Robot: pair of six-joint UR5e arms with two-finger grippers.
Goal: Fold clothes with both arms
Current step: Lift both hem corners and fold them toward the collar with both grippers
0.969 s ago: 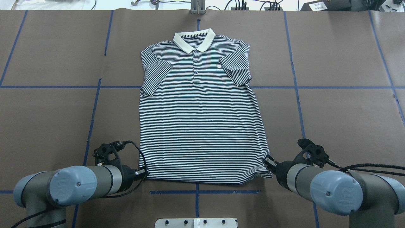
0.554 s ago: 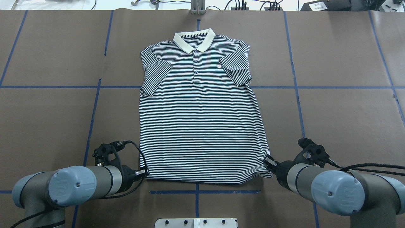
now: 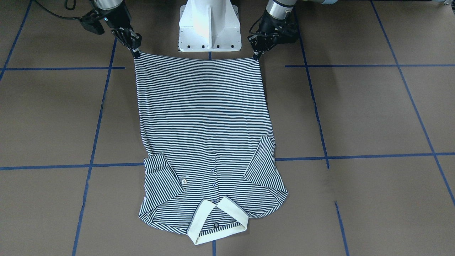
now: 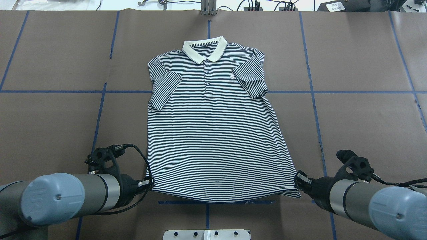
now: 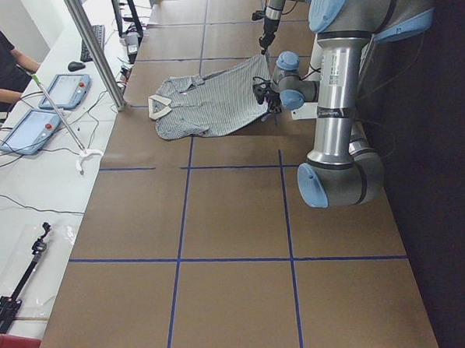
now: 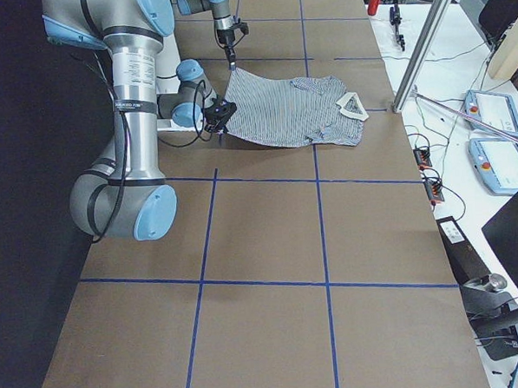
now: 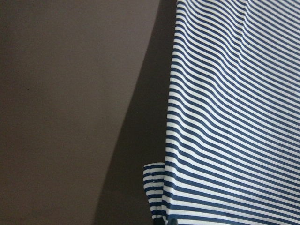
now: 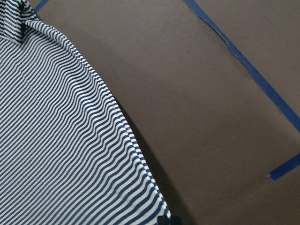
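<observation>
The striped polo shirt point(image 4: 213, 133) lies face up, collar point(image 4: 204, 50) at the far side, both sleeves folded in over the chest. Its near hem is raised off the table and stretched taut. My left gripper point(image 4: 150, 185) is shut on the left hem corner; it also shows in the front view point(image 3: 256, 54). My right gripper point(image 4: 298, 181) is shut on the right hem corner; it also shows in the front view point(image 3: 135, 49). The wrist views show striped cloth point(image 7: 234, 117) point(image 8: 56, 140) hanging from the jaws above the brown table.
The table point(image 4: 367, 126) is covered in brown paper with blue tape lines point(image 4: 206, 202). The white pedestal base point(image 3: 209, 28) stands just behind the hem. Operators' tablets and cables point(image 5: 53, 94) lie beyond the table's far edge.
Both grippers have risen from the table. The shirt has slid toward the robot, and its hem is raised and stretched wider.
</observation>
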